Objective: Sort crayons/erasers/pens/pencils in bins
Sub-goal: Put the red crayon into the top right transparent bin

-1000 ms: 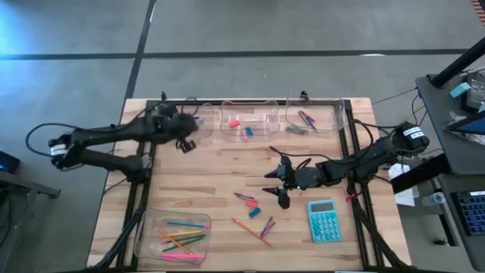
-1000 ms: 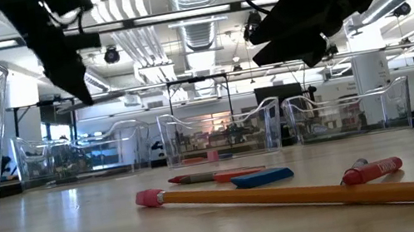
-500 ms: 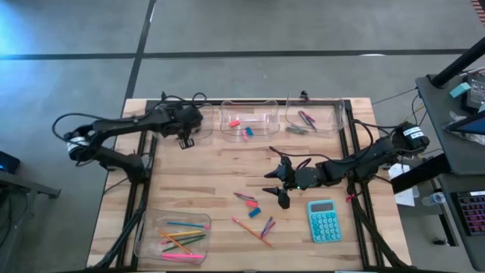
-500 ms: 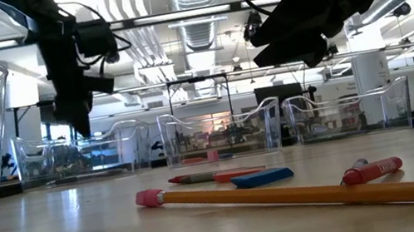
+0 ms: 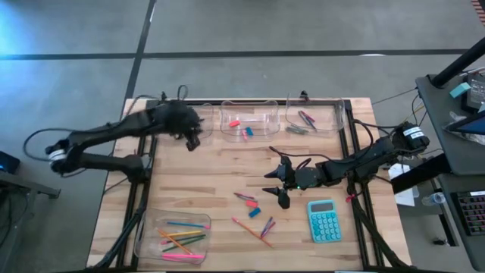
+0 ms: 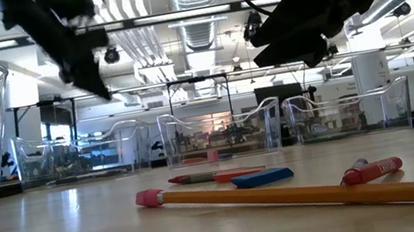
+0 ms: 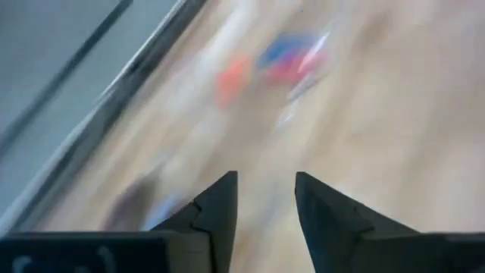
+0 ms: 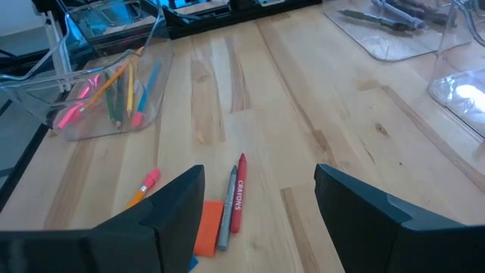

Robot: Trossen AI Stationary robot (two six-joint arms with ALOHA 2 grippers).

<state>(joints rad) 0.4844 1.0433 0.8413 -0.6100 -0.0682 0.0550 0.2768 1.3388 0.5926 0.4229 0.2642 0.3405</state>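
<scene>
From above, the left tool (image 5: 191, 139) hangs by the back-left bin (image 5: 203, 129), its arm stretched in from the bench's left edge. Its own wrist camera, badly blurred, shows what the overhead cannot: the two fingers (image 7: 220, 212) stand a little apart with nothing between them.

At the front left, a bin (image 5: 144, 236) holds the pencils (image 5: 182, 236). The middle back bin (image 5: 250, 136) holds erasers (image 5: 241, 127), and the back-right bin (image 5: 333, 121) holds crayons (image 5: 307, 118).

In mid-bench lie loose crayons (image 5: 244, 199), a blue eraser (image 5: 255, 211) and an orange pencil (image 5: 250, 230).

The right tool (image 5: 279, 186) hovers over them, arm reaching in low from the right, fingers (image 8: 163, 216) wide apart and empty; its wrist camera alone shows the red crayon (image 8: 239, 193) and grey one between them. A teal calculator (image 5: 325, 221) sits just right.
</scene>
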